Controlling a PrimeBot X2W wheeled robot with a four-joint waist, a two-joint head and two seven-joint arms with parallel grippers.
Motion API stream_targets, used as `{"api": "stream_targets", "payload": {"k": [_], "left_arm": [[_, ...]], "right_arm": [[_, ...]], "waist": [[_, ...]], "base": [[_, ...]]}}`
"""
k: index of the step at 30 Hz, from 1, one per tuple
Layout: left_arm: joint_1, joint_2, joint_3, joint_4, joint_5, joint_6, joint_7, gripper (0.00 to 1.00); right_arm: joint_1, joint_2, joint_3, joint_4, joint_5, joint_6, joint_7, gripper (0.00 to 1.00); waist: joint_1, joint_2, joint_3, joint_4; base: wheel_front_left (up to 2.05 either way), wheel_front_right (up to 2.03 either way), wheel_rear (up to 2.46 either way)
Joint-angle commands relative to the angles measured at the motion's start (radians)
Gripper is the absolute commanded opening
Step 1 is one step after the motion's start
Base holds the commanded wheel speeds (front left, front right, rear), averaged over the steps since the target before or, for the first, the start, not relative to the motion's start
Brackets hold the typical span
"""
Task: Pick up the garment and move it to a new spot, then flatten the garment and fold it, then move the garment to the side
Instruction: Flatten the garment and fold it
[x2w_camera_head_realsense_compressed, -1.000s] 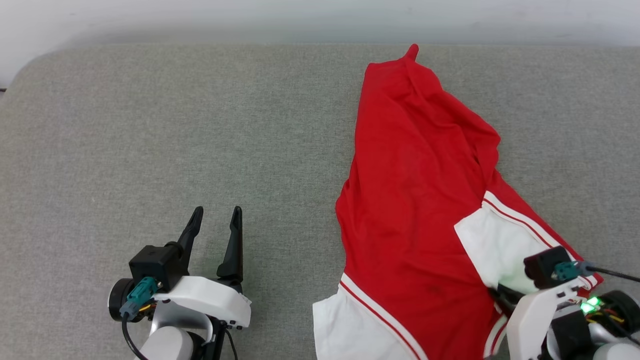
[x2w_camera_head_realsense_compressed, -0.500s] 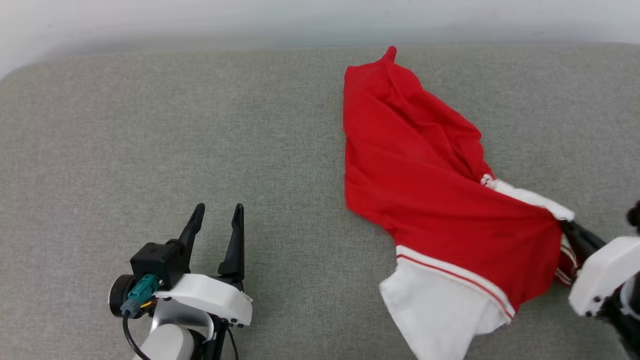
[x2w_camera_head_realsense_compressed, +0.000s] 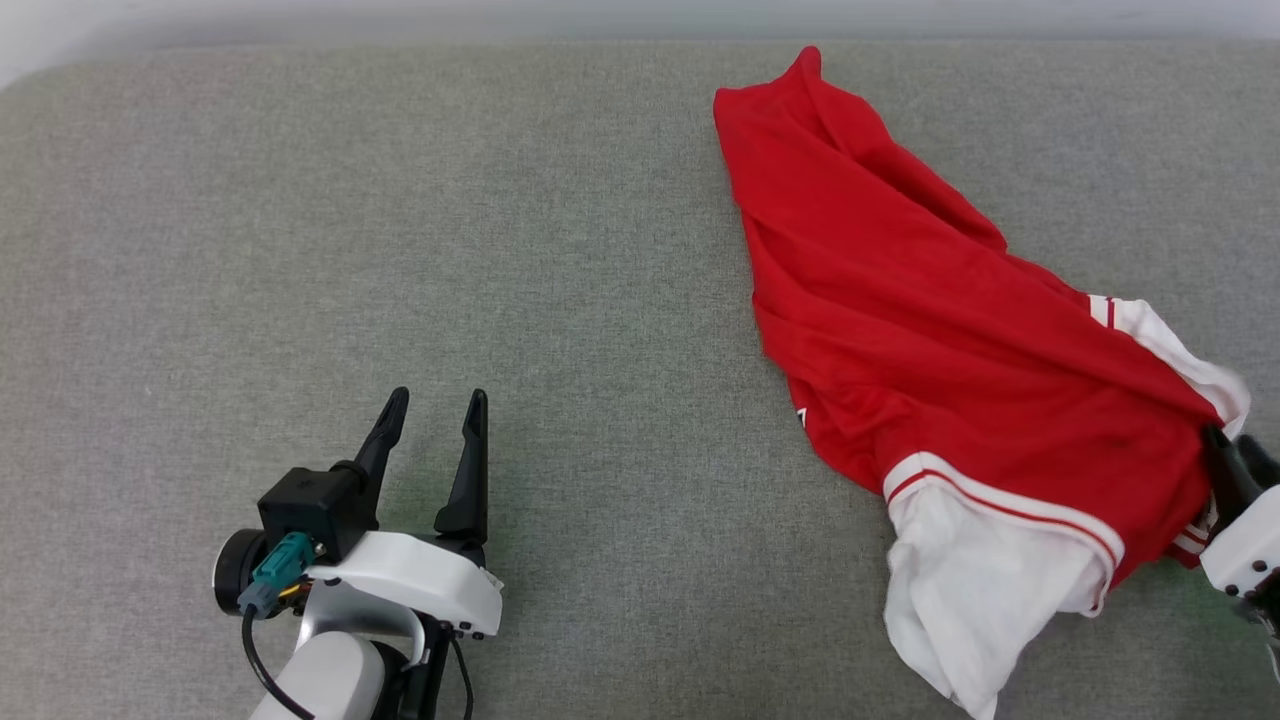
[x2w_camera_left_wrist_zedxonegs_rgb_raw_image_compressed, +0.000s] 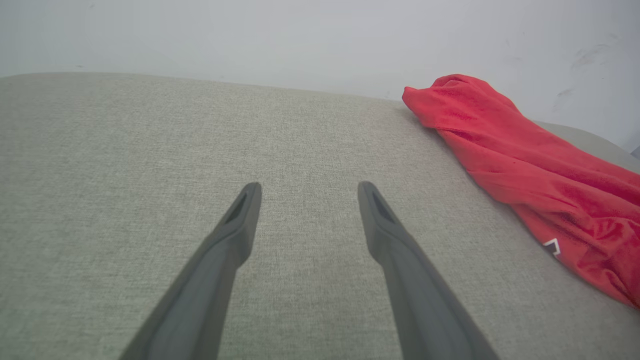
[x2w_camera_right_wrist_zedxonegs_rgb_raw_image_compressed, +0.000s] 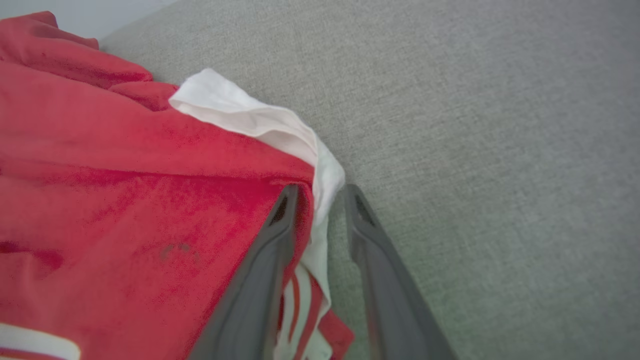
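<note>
Bunching between right claw (x2w_camera_right_wrist_zedxonegs_rgb_raw_image_compressed: 320, 195) fingers (x2w_camera_right_wrist_zedxonegs_rgb_raw_image_compressed: 265, 270), garment (x2w_camera_right_wrist_zedxonegs_rgb_raw_image_compressed: 125, 175); grip unclear.

Left tool (x2w_camera_head_realsense_compressed: 438, 400) sits low at the lower left, fingers spread wide and pointing forward, empty. Right tool (x2w_camera_right_wrist_zedxonegs_rgb_raw_image_compressed: 322, 195) at far right: fingers narrowly parted, garment (x2w_camera_right_wrist_zedxonegs_rgb_raw_image_compressed: 125, 175) edge between them, grip unconfirmed.

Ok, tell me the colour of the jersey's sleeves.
White sleeves with red-striped trim; clearest in the head view.

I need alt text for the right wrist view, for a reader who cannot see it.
A red garment with a white sleeve lies on a grey cushion, its edge between the right gripper's two dark fingers, which stand narrowly apart; whether they pinch it is unclear.
</note>
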Motion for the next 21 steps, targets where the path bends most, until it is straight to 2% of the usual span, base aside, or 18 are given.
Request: {"api": "stream_targets", "payload": {"k": [1, 11, 15, 21], "left_arm": [[-0.011, 0.001, -0.001, 0.004, -0.001, -0.003, -0.005, 1.0], [0.018, -0.006, -0.01, 0.023, -0.01, 0.008, -0.005, 1.0], [0.03, -0.001, -0.015, 0.025, -0.01, 0.012, 0.0, 1.0], [0.036, 0.003, -0.029, 0.015, -0.003, 0.016, 0.016, 1.0]], "right_arm": [[-0.018, 0.008, 0.003, 0.004, -0.016, -0.001, -0.041, 1.0], [0.057, 0.048, 0.06, -0.112, -0.141, -0.001, -0.293, 1.0], [0.102, 0.072, 0.104, -0.174, -0.186, -0.001, -0.346, 1.0], [0.178, 0.092, 0.165, -0.264, -0.198, -0.001, -0.366, 1.0]], "waist": [[-0.0001, 0.0, -0.006, 0.001], [-0.0001, 0.0, -0.085, -0.003], [-0.0001, 0.0, -0.117, -0.008], [-0.0001, 0.0, -0.154, -0.011]], "base": [[0.0, 0.0, 0.0], [0.0, 0.0, 0.0], [0.0, 0.0, 0.0], [0.0, 0.0, 0.0]]}}
